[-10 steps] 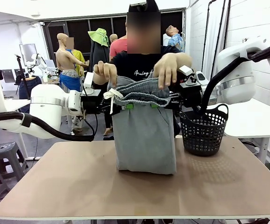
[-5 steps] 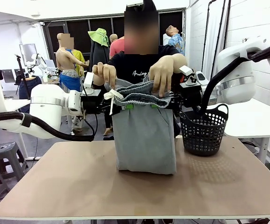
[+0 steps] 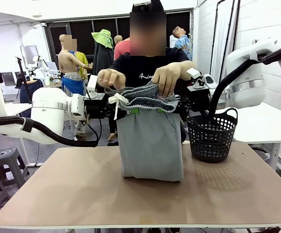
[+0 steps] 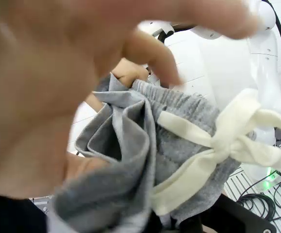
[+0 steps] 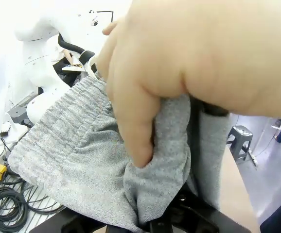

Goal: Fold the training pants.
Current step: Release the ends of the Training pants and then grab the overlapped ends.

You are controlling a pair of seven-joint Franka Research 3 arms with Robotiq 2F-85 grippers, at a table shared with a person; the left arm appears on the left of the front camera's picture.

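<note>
While both arms reach in from the sides at chest height, the table lies nearest, and the lower fold of the training pants rests on it straight below the two grippers. The grey cloth hangs flat from them. The left gripper and the right gripper are each clamped on the fabric just under the ribbed waistband, green pads pressed to it. The white drawstring is tied in a bow just above the left gripper, toward its arm. Directly above each gripper is a person's hand: the hand over the left gripper has its fingers raised off the rim, and the hand over the right gripper pinches a bunch of cloth. Below and outward of the right gripper, a black mesh basket stands on the table near the hanging cloth.
</note>
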